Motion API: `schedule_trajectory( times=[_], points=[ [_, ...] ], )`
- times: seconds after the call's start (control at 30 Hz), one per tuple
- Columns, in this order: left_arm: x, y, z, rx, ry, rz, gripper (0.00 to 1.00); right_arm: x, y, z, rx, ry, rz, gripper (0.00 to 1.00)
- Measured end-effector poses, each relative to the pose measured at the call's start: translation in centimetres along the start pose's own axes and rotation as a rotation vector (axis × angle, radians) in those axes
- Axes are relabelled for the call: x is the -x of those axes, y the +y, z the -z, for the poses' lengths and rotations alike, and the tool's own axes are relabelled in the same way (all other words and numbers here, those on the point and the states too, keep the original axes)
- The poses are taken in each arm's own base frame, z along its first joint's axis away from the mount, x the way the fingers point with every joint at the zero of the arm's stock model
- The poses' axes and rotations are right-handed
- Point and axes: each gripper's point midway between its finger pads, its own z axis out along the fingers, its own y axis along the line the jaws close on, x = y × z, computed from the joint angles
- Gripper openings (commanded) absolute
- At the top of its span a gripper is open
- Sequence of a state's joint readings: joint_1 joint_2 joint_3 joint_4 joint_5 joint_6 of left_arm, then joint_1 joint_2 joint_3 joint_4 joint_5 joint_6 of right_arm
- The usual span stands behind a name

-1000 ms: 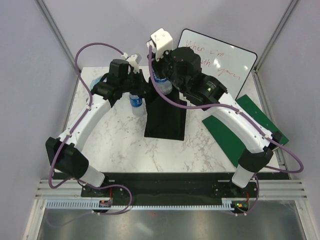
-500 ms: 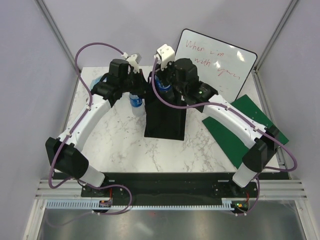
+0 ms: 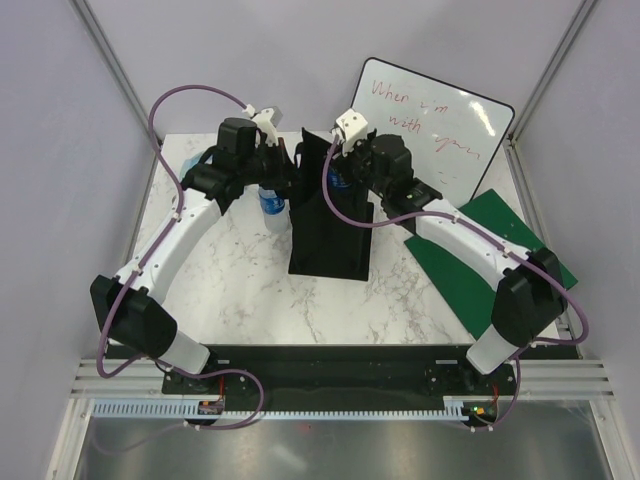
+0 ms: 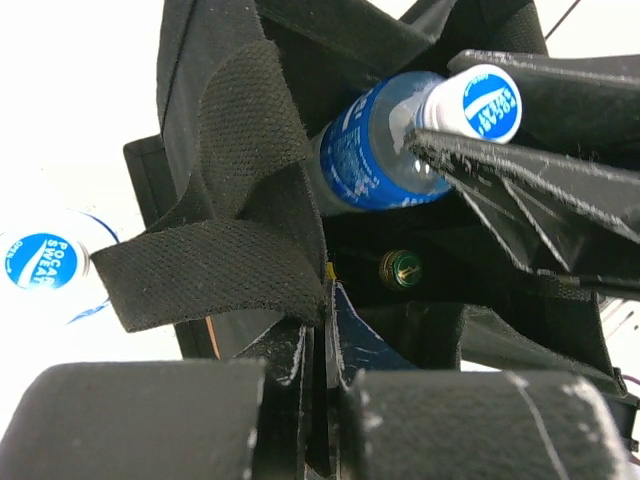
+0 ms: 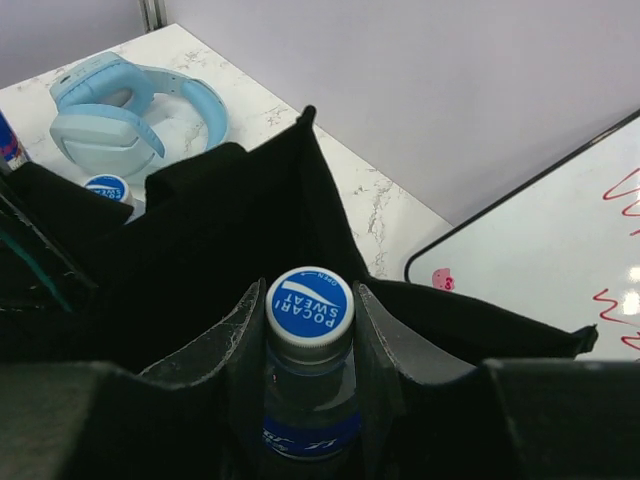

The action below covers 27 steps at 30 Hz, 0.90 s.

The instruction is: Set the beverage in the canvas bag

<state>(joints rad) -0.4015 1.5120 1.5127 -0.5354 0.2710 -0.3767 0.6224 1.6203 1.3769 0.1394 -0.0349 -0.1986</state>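
Well, starting at the left, the left gripper (image 4: 322,345) has its jaws pressed together on the rim fabric of the canvas bag (image 3: 330,240), near one wide black handle loop (image 4: 215,270), and it holds that side of the mouth open. Just beside the bag, on its left side, a second bottle (image 3: 271,200) with a blue and white Pocari Sweat cap stands upright on the marble table (image 3: 230,280), apart from both grippers.

In the middle the bag stands tall and boxy with its top open. The beverage (image 5: 308,320), a clear bottle with a blue label and the same kind of cap, is at this opening. Its body reaches down between the black walls while the cap stays above them. The right gripper (image 5: 308,345) is clamped on it, one finger on each side just under the cap. From the left wrist the bottle lies slanted across the mouth, cap toward the right arm.

In the right wrist view, light blue headphones (image 5: 130,105) lie on the table behind the bag. To the right a whiteboard (image 3: 440,120) with red writing leans at the back, and a green board (image 3: 470,265) lies flat at the right edge of the table.
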Motion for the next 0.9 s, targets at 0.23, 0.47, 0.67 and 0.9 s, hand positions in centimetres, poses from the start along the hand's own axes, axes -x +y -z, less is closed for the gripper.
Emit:
schedule_trajectory(
  times=[0.23,0.47,0.67,0.9],
  points=[
    [0.0,0.0,0.0,0.001,0.0,0.0,0.02,0.2,-1.0,-0.3,0.004,-0.031,0.014,0.0],
    [0.0,0.0,0.0,0.002,-0.001,0.0,0.02,-2.3,-0.3,-0.4,0.024,-0.001,0.003,0.0],
    [0.0,0.0,0.0,-0.001,0.0,0.0,0.02,-5.1,0.0,-0.3,0.027,0.022,0.001,0.0],
    [0.0,0.0,0.0,-0.001,0.0,0.0,0.02,-6.9,-0.6,-0.8,0.035,0.04,-0.035,0.0]
  ],
)
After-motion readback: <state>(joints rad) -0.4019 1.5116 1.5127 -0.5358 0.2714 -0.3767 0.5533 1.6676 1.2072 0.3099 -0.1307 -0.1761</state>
